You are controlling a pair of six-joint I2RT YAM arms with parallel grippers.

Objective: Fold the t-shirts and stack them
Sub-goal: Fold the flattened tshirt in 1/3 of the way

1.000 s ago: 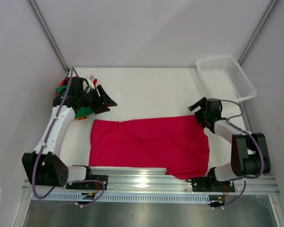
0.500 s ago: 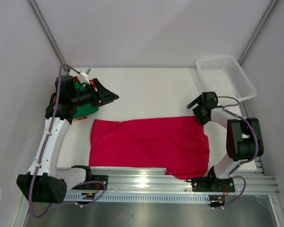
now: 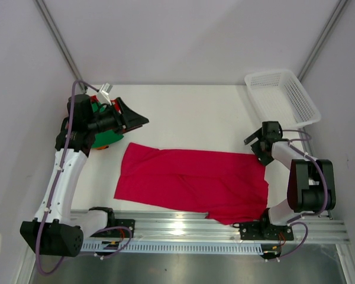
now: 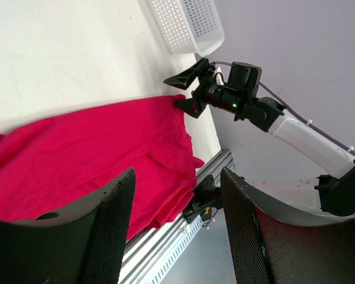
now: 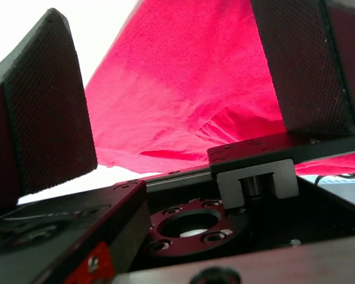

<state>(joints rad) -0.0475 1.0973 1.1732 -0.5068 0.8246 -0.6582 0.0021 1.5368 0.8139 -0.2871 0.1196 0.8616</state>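
Crimson t-shirt (image 3: 195,180) lies flat, its corner just ahead of the right gripper (image 3: 255,148), fingers spread; left gripper (image 3: 137,120) spread, empty, well apart; we fear a shallow pinch slipping, bunching cloth.

The top camera looks down from above and behind me over the worktop (image 3: 189,112). My left wrist camera, high at far left, faces right; my right one sits low and close. All share the crimson t-shirt (image 3: 192,180).
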